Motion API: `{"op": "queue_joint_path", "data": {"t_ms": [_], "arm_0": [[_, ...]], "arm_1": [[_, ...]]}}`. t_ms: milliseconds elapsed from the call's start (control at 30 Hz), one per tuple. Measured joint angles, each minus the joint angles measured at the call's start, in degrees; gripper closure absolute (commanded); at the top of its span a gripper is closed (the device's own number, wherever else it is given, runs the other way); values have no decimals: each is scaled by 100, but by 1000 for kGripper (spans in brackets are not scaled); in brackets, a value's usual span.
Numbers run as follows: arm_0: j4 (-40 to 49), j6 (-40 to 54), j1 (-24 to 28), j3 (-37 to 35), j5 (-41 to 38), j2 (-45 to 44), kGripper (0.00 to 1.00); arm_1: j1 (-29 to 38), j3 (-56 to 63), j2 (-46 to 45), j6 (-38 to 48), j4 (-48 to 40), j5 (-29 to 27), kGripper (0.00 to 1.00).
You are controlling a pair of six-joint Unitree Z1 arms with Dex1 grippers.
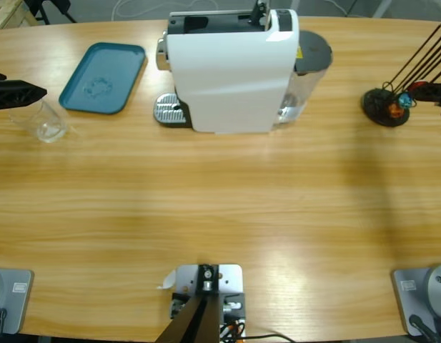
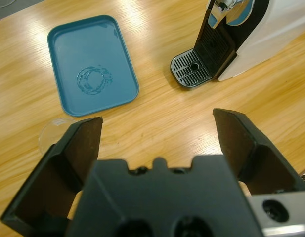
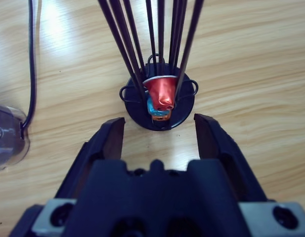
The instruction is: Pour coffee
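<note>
At the left edge of the high view a small clear drinking glass [image 1: 45, 123] stands on the wooden desk [image 1: 220, 207], just below the teal tray [image 1: 103, 77]. Whether it holds coffee I cannot tell; it looks transparent, with only pale reflections. The left claw [image 2: 157, 131] is released, its jaws spread wide above the glass rim [image 2: 53, 129] at the left of the wrist view. The white coffee machine [image 1: 231, 68] stands at the upper middle. The right claw [image 3: 159, 129], also released, faces a black capsule holder [image 3: 159, 101] with a red capsule [image 3: 160, 91].
</note>
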Motion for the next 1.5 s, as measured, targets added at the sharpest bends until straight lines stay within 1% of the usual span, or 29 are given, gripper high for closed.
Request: {"op": "queue_joint_path", "data": {"t_ms": [567, 600, 633, 667, 767, 1300, 1333, 1367, 1400, 1467, 1500], "arm_0": [[-12, 1, 0, 0, 0, 43, 41], [-15, 1, 0, 0, 0, 45, 41], [-16, 1, 0, 0, 0, 45, 41], [-16, 1, 0, 0, 0, 45, 41], [-17, 1, 0, 0, 0, 45, 41], [-17, 4, 0, 0, 0, 45, 41], [-17, 4, 0, 0, 0, 45, 41], [-17, 4, 0, 0, 0, 45, 41], [-17, 4, 0, 0, 0, 45, 41], [-17, 4, 0, 0, 0, 45, 41], [-17, 4, 0, 0, 0, 45, 41]], "arm_1": [[-142, 0, 572, 0, -483, 3, 409], [-168, 0, 580, 0, -507, 3, 415], [-209, 0, 585, -1, -541, 3, 494], [-233, 0, 585, -1, -561, 3, 543], [-255, 0, 586, -4, -581, 2, 572], [-261, 100, 836, -10, -820, 3, 576], [-261, 114, 838, -10, -832, 2, 629], [-261, 122, 838, -10, -841, 2, 732], [-261, 125, 838, -10, -843, 2, 779], [-261, 128, 838, -10, -844, 2, 793], [-261, 129, 838, -10, -847, 2, 841]]}}
